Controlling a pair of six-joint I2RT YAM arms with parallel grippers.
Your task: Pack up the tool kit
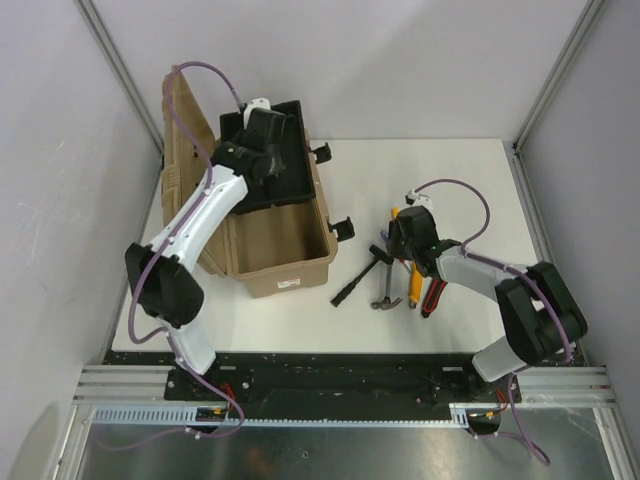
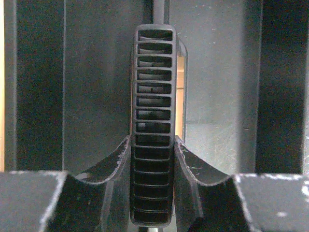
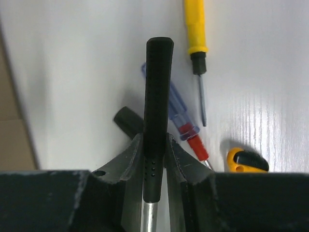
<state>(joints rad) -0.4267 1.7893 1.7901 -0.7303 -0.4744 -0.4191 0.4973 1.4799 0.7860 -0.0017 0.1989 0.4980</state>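
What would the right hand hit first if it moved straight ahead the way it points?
Probably the blue screwdriver lying just beyond the black handle that the right hand grips, or the white table beside it; depth is unclear.

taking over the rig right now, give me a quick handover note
left gripper: jaws shut on the tray handle, black tray over the open toolbox.
right gripper: jaws shut on a black-handled tool.
On the table: yellow screwdriver, blue screwdriver, yellow knife, red-black tool.
Done: no tool visible in the box.
Left: tools, tray, lid.
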